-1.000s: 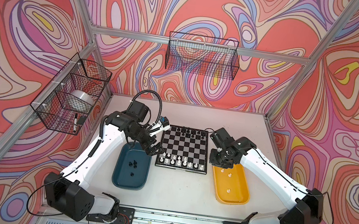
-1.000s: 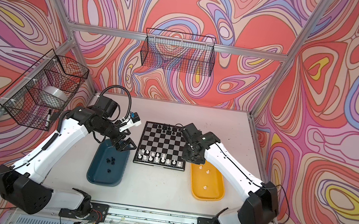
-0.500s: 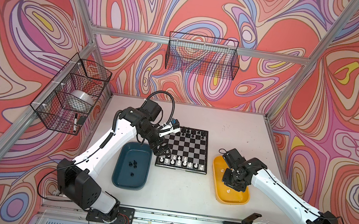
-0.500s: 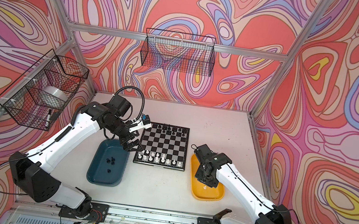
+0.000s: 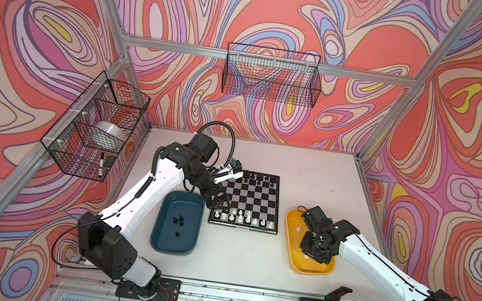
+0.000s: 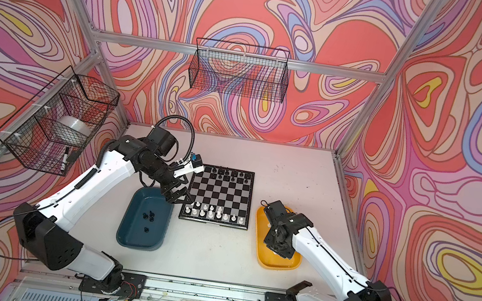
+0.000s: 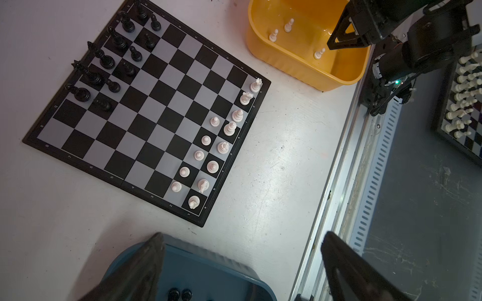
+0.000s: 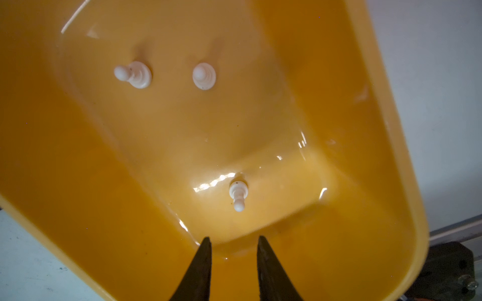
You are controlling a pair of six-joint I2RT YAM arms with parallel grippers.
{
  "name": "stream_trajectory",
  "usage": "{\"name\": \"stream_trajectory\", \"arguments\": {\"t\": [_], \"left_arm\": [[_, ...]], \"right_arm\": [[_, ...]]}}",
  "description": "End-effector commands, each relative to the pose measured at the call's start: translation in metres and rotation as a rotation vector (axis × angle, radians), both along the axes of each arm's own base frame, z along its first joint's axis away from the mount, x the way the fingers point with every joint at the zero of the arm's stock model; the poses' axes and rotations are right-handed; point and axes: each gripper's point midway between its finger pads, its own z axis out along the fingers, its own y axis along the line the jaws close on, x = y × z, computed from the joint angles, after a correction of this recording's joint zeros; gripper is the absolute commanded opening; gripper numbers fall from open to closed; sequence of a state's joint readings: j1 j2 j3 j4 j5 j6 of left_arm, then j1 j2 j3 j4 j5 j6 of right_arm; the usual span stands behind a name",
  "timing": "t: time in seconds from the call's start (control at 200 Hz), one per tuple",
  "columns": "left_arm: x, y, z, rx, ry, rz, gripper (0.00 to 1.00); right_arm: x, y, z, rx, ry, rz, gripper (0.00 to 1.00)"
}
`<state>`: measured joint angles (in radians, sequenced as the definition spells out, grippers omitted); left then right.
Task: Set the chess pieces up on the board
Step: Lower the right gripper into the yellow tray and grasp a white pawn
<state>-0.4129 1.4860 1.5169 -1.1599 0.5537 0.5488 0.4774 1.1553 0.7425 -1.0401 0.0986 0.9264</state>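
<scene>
The left gripper (image 7: 242, 263) gapes wide, empty, by the board's (image 5: 250, 198) near-left corner; the right gripper (image 8: 233, 250) (slightly parted, seemingly empty) hangs over the yellow tray's (image 8: 378, 130) pawns (image 8: 238, 194).

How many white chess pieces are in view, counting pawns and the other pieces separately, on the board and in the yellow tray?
White pawns on the board: 5
White pawns in the yellow tray: 3
Other white pieces, in the board's edge row: 8
Total white: 16
</scene>
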Motion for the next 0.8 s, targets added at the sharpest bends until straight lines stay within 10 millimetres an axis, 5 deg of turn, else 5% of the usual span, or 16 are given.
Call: {"name": "stream_trajectory", "arguments": {"t": [0.0, 0.796], "left_arm": [[-0.009, -0.005, 0.008, -0.022, 0.016, -0.023, 0.94], [-0.007, -0.003, -0.002, 0.010, 0.023, -0.011, 0.94]], "right_arm": [[0.002, 0.000, -0.005, 0.015, -0.007, -0.004, 0.29], [-0.002, -0.005, -0.030, 0.019, 0.055, -0.012, 0.24]]}}
